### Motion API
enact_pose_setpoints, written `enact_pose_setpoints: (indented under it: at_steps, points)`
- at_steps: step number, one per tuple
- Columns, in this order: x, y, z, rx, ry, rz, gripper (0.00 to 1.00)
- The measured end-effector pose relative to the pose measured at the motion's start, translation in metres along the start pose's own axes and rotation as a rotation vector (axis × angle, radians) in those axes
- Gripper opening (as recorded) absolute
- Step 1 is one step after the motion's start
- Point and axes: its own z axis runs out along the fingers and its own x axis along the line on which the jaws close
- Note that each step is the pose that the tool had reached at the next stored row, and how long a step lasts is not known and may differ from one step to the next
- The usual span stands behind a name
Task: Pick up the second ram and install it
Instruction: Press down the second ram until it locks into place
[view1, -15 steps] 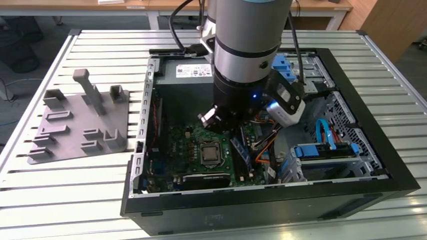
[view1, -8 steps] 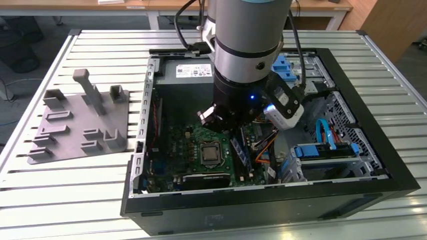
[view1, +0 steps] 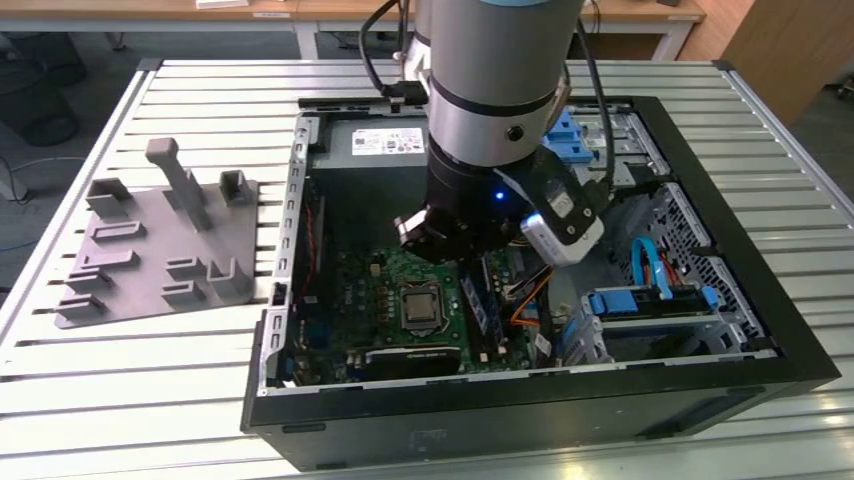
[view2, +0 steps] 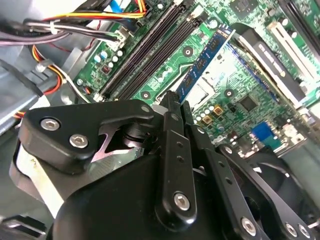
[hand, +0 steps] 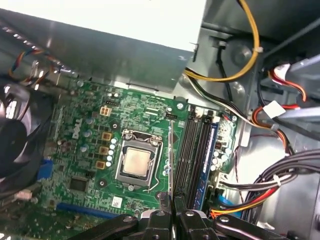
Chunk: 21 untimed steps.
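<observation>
**Claw clamped on the ram, hanging over the board**

Your claw is pinching the ram, and the stick runs out from between the fingertips, edge-on in the first wrist view. Its long axis lies parallel to the empty slots. They sit just beside it on one flank, with the socket on the other. By my read it's above the board and not seated, so watch that small sideways gap between stick and slots.
</observation>
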Motion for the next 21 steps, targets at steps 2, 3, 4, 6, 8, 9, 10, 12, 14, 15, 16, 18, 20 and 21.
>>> enact_pose_setpoints:
  at_steps: [2,3,4,6,8,9,10,12,14,15,16,18,20,21]
  points:
    - [0.0000,0.0000,0.0001,0.0008,-0.0010,0.027,0.14]
    - [0.0000,0.0000,0.0002,0.0012,-0.0015,0.042,0.14]
    - [0.0000,0.0000,0.0003,0.0016,-0.0020,0.056,0.14]
    - [0.0000,0.0000,0.0004,0.0025,-0.0028,0.083,0.14]
    - [0.0000,0.0000,0.0005,0.0033,-0.0038,0.110,0.14]
    - [0.0000,0.0000,0.0005,0.0038,-0.0043,0.125,0.14]
    - [0.0000,0.0000,0.0006,0.0041,-0.0048,0.138,0.14]
    - [0.0000,0.0000,0.0007,0.0050,-0.0057,0.165,0.14]
    - [0.0000,0.0000,0.0008,0.0058,-0.0067,0.193,0.14]
    - [0.0000,0.0000,0.0009,0.0062,-0.0072,0.207,0.14]
    - [0.0000,0.0000,0.0009,0.0067,-0.0076,0.221,0.14]
    - [0.0000,0.0000,0.0010,0.0075,-0.0085,0.247,0.14]
    - [0.0000,0.0000,0.0011,0.0083,-0.0095,0.274,0.14]
    - [0.0000,0.0000,0.0012,0.0086,-0.0099,0.286,0.14]
